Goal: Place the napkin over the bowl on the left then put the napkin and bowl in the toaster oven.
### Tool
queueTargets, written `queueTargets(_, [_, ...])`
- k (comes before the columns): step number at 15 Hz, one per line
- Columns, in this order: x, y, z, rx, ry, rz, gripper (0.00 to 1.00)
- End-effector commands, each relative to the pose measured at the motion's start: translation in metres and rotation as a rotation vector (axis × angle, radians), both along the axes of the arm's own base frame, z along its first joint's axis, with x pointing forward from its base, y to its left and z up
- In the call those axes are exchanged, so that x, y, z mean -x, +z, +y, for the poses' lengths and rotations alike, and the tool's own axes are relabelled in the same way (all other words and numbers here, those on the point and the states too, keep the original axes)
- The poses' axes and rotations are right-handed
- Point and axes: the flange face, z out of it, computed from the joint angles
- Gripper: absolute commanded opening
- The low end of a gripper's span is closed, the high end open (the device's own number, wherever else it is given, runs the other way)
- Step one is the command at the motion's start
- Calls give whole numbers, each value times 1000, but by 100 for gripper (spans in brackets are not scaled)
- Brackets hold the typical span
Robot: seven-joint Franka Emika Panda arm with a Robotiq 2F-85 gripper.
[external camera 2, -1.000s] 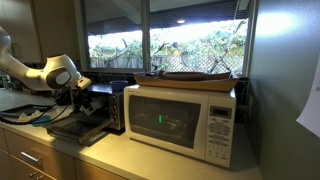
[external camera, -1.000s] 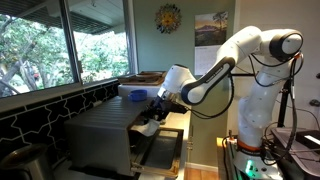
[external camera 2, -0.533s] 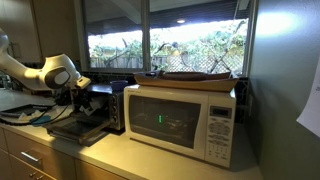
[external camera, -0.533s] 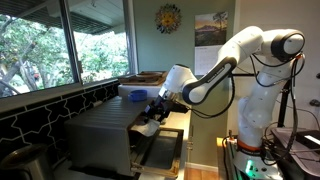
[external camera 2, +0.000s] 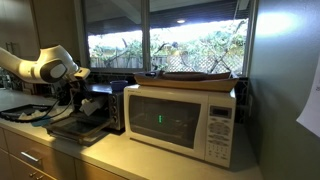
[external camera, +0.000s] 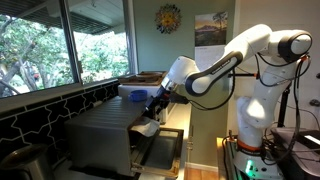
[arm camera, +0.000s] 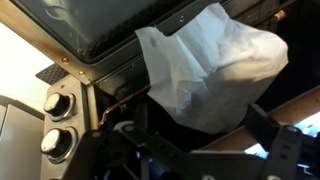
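The napkin [arm camera: 212,62] lies bunched in white folds over a rounded mound, and what is under it is hidden. In the wrist view it sits at the front opening of the toaster oven [arm camera: 105,72], just beside the two round knobs [arm camera: 58,104], with a dark glass panel [arm camera: 90,22] above it. In an exterior view the napkin [external camera: 147,127] shows as a small white patch at the mouth of the grey toaster oven [external camera: 100,135], over the dropped door [external camera: 160,150].

The gripper [arm camera: 205,142] hangs close to the cloth. Its jaws look spread apart, with the napkin's lower edge between them, and I cannot tell whether they touch it. In both exterior views the gripper [external camera: 153,107] [external camera 2: 73,95] sits at the oven's front, at the end of the white arm [external camera: 225,65].

Beside the toaster oven [external camera 2: 100,105] stands a silver-white microwave [external camera 2: 180,118], and the open door [external camera 2: 68,128] lies flat on the counter [external camera 2: 120,155].
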Motion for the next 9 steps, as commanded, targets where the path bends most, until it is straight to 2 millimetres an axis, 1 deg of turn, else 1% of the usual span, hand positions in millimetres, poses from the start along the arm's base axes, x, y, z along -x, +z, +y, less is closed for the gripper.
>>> queueTargets(1, [11,5,4,33,187,47,100])
queueTargets(5, [14,-1,13,84,376,124,100])
queueTargets(9, [10,-13,18,131,454,153,100])
